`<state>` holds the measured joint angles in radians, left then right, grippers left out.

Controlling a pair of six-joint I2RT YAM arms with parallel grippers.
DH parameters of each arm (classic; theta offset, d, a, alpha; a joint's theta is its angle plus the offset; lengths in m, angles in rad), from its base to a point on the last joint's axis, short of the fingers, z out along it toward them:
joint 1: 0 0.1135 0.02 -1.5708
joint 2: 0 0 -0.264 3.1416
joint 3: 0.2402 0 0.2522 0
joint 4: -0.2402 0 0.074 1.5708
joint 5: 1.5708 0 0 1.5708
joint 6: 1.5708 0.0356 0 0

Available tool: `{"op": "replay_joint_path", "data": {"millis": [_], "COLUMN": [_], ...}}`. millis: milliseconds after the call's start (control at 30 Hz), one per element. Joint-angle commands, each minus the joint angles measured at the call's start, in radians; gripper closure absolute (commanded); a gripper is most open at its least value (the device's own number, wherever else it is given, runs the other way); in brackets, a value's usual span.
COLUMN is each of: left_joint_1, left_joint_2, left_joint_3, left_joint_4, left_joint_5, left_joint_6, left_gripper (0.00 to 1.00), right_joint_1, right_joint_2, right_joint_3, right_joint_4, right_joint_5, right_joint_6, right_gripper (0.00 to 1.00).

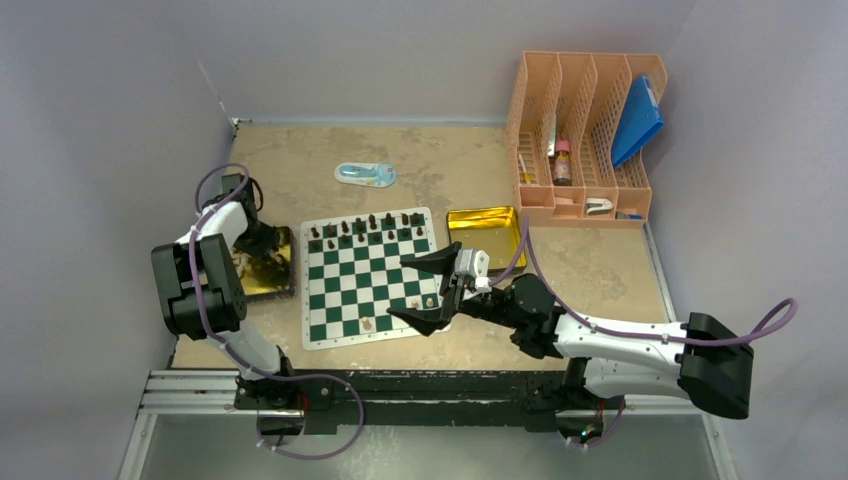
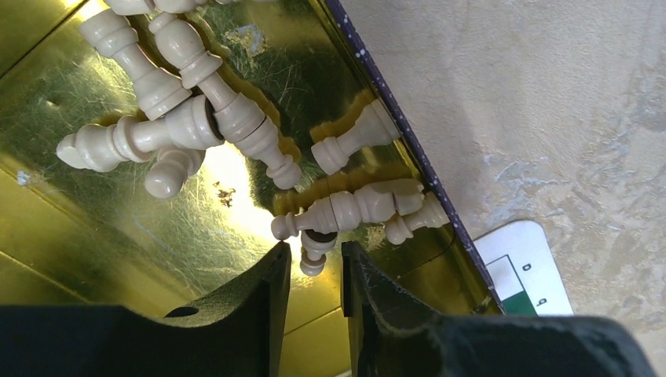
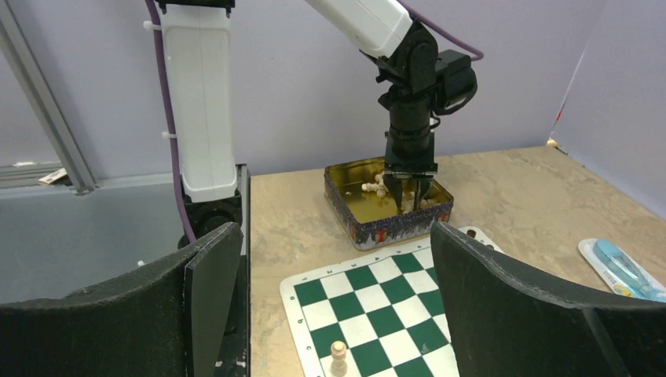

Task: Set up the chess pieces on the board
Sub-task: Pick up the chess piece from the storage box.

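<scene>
Tin wall point(image 2: 408, 133) and heaped cream pieces point(image 2: 212, 110) hem the left tool point(image 2: 314, 253).

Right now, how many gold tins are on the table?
2. The first tin sits left of the board, under the left tool, holding cream pieces. The second tin sits by the board's far right corner.

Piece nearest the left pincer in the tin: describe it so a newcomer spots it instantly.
Find the gold tin left of the board, where the left pincer hangs over scattered cream pieces. Just ahead of the gap between its fingertips lies a short cream piece. Unlike its neighbours, it is half tucked under a longer lying piece and points into that gap.
</scene>
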<state>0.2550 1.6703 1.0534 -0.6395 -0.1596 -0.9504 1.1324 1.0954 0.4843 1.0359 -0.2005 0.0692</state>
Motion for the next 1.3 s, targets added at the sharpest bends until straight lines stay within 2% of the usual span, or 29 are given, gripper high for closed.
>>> {"op": "replay_joint_path", "data": {"millis": [0,167,300,367,500,667,967,1167,1267], "left_joint_1": [0.009,0.009,0.009,0.009,0.01,0.009,0.009,0.009,0.009], "left_joint_2": [0.03,0.039,0.029,0.02,-0.017,-0.085,-0.273,-0.357,-0.399], "left_joint_3": [0.025,0.023,0.02,0.023,0.029,0.032,0.038,0.053,0.053], "left_joint_4": [0.011,-0.011,-0.027,-0.042,-0.08,-0.121,-0.216,-0.266,-0.275], "left_joint_5": [-0.006,-0.014,-0.006,0.006,0.045,0.117,0.135,0.294,0.381], "left_joint_6": [-0.011,-0.034,-0.045,-0.051,-0.073,-0.105,-0.159,-0.171,-0.172], "left_gripper": [0.71,0.74,0.82,0.83,0.83,0.83,0.83,0.83,0.83], "right_joint_1": [0.006,0.005,0.006,0.006,0.005,0.005,0.006,0.006,0.006], "right_joint_2": [-0.035,-0.053,-0.053,-0.051,-0.056,-0.048,0.013,0.074,0.104], "right_joint_3": [0.035,0.041,0.052,0.054,0.059,0.044,0.066,0.061,0.04], "right_joint_4": [0.035,0.029,0.005,-0.015,-0.101,-0.073,-0.056,-0.017,0.065], "right_joint_5": [0.009,0.01,0.044,0.096,0.12,0.192,0.282,0.258,0.256], "right_joint_6": [-0.006,0.004,0.02,0.061,0.105,0.099,0.101,0.049,-0.049], "right_gripper": [0.1,0.1,0.07,0.01,0.01,0.02,0.13,0.26,0.31]}}
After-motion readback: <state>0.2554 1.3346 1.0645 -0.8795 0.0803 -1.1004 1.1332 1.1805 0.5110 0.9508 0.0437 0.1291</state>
